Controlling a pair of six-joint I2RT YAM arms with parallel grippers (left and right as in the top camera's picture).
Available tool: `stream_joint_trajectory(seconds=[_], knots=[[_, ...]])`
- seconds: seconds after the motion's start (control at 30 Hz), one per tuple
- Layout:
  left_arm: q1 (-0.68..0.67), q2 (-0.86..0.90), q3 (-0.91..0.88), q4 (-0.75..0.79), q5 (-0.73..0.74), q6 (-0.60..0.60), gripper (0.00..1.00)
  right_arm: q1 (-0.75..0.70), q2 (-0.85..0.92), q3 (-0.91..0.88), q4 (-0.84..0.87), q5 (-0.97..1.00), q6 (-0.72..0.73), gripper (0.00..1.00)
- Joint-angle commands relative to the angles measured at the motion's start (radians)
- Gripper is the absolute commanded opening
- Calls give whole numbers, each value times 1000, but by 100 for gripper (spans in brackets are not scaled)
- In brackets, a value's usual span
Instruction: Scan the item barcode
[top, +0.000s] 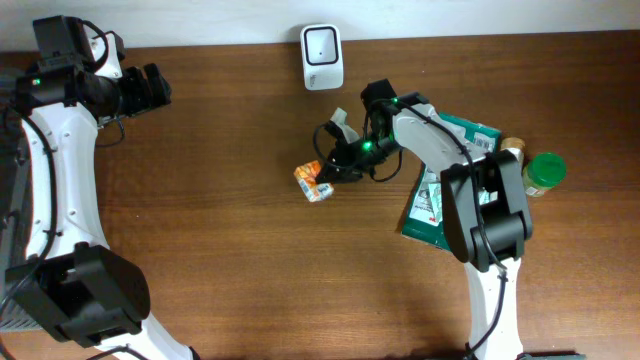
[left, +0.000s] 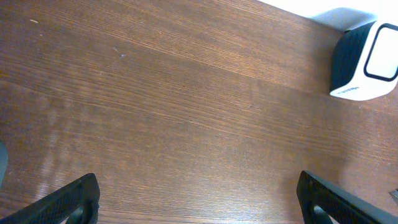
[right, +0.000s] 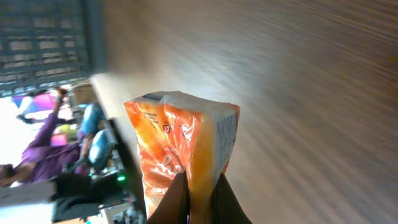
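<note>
Left fingers (top: 152, 88): far-left rear of the table (top: 220, 240), spread wide, nothing between them. The left wrist view shows only bare wood in the gap.
Scanner (top: 322, 57): white box with a dark window, standing at the rear edge of the table near the middle. It sits well to the right of the left fingers, and in the left wrist view it is at the upper right corner (left: 364, 59).
Orange packet (top: 314, 181): middle of the table, in front of the scanner and well apart from it. Orange wrapper with a white end panel. No barcode can be made out in any view. It is lifted off the table.
Right fingers (top: 332, 173): closed tight, pinching the packet's edge (right: 186, 143) from the packet's right side.
Green pouch (top: 425, 212): lying flat, right of centre, partly under the right arm.
Green-lidded jar (top: 545, 172): just beside the pouch, at its right edge.
</note>
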Motion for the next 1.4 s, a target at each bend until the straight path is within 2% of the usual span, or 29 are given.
stream_joint_trajectory(seconds=[0.0,0.33,0.47,0.77,0.87,0.97,1.13,1.2,1.3,1.37], knots=[[1,8,-3,1,3,-6,99,-9,-100,-5,-2,-183,-42,4],[1,8,-3,1,3,-6,99,-100,-197,-5,-3,-577,-48,4],[1,8,-3,1,3,-6,99,-146,-231,-3,-20,-576,43,4],[1,8,-3,1,3,-6,99,-220,-388,-3,-57,-542,37,4],[1,8,-3,1,3,-6,99,-219,-417,-3,-57,-424,38,4],[1,8,-3,1,3,-6,99,-195,-422,-3,-66,-218,42,4],[1,8,-3,1,3,-6,99,-95,-422,-3,-59,361,193,4],[1,8,-3,1,3,-6,99,-64,-422,3,-49,516,242,4],[1,8,-3,1,3,-6,99,-27,-412,83,-53,714,252,4],[1,8,-3,1,3,-6,99,-2,-381,198,-70,875,248,4]])
